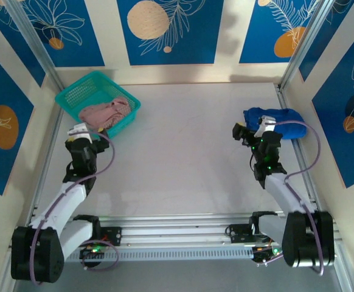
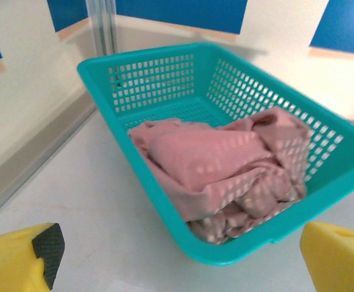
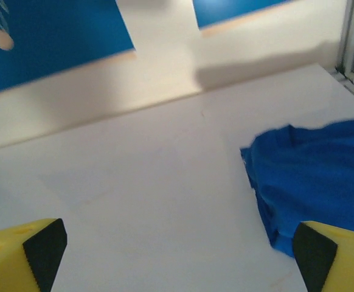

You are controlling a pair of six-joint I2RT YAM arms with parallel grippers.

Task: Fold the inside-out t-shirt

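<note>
Aiming at t-shirt point(image 1: 107, 112) bunched in upper-left basket point(image 1: 83, 91), left end effector point(image 1: 79, 130) spread for grab; right end effector point(image 1: 253, 129) spread too.

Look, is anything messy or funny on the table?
The pink t-shirt is scrunched up in the teal basket, not laid flat, and a blue garment lies folded on the right side of the table.

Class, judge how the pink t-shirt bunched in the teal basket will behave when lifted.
Probably floppy: the pink t-shirt lies crumpled in soft folds, so it should drape and unfurl. Thin cloth, so likely light. The perforated teal basket might shift if cloth snags.
</note>
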